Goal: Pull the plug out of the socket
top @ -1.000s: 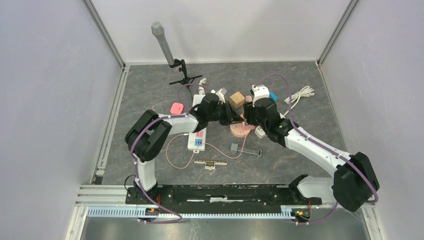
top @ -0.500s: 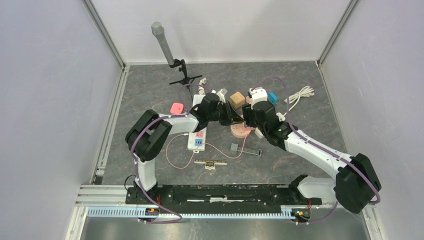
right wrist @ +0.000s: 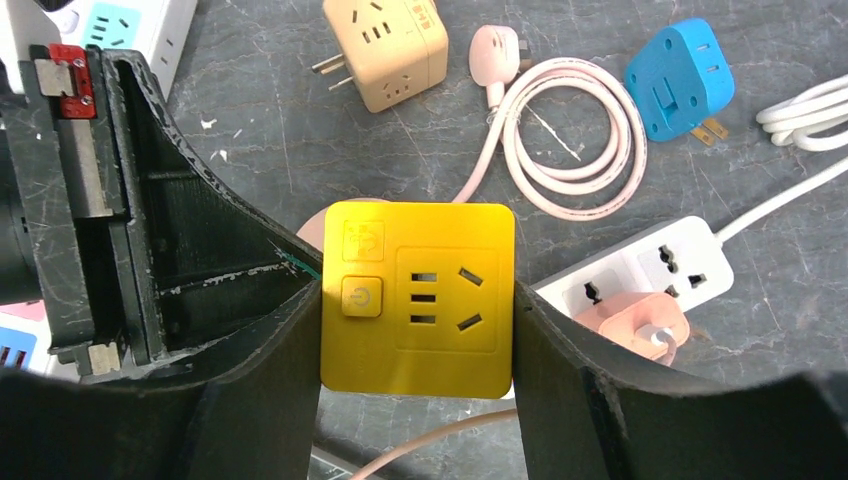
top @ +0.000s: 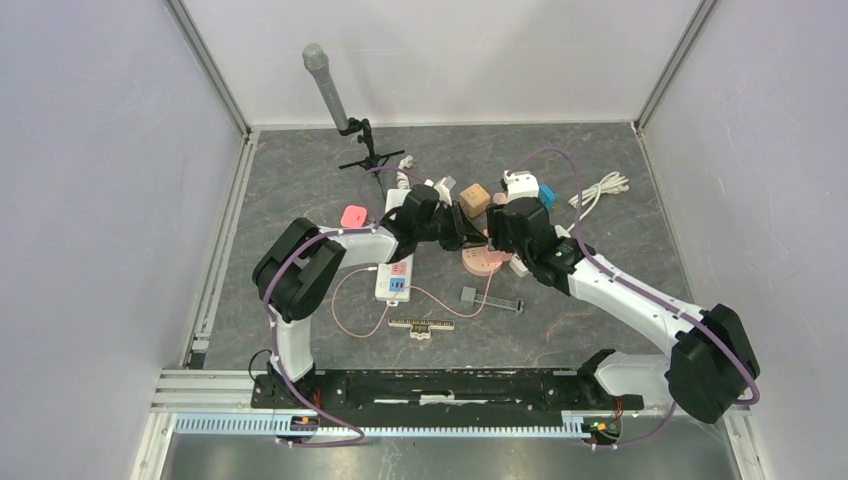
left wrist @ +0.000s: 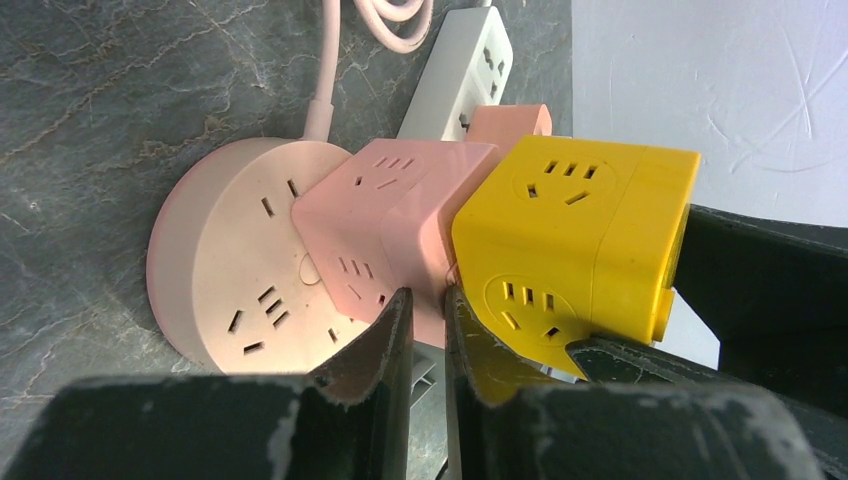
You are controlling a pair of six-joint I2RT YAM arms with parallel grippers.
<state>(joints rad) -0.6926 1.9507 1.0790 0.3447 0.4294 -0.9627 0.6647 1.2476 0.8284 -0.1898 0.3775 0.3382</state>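
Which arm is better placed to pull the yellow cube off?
Right. The right gripper clamps the yellow cube on both sides; the left gripper only sits at the pink cube.

This was a robotics lab's test cell. Plain white walls (top: 100,200) boxed in a grey table (top: 620,160). A microphone (top: 325,85) stood on a stand, and robot arms (top: 620,295) were bolted to a metal rail (top: 450,385).

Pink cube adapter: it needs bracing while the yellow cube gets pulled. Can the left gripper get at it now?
Probably yes. The left gripper sits right at the pink cube adapter, nothing between. But its fingers are almost together, so they must open, and the yellow cube crowds one side.
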